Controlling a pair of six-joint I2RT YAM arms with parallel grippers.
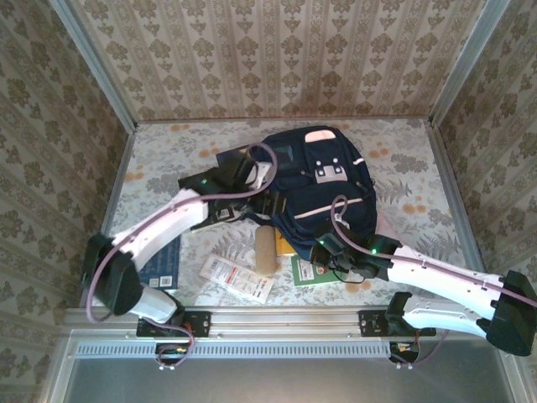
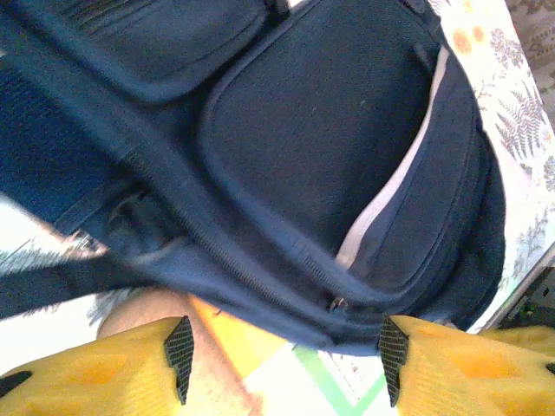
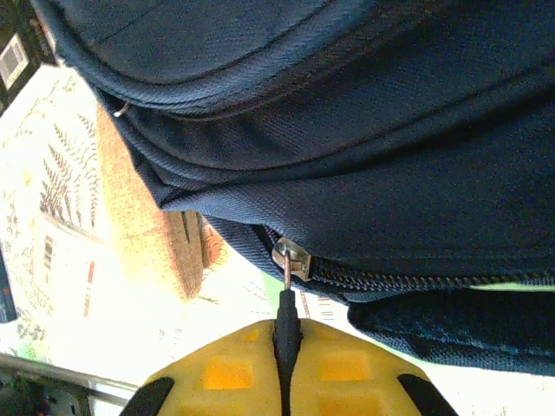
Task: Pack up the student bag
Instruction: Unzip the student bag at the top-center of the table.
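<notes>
One bag (image 1: 323, 180) lies on the table (image 1: 168, 151), with books close by its left side. The right claw (image 3: 286, 334) is pinched tight on its zip pull (image 3: 289, 264) at the near edge; the left claw (image 2: 286, 357) stands wide apart by its side

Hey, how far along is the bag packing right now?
Done: nothing visibly packed yet. In hand: the right hand pinches the zipper pull of the backpack; the left hand is open beside it. Left: the green book, brown roll and white packet lie on the table.
</notes>
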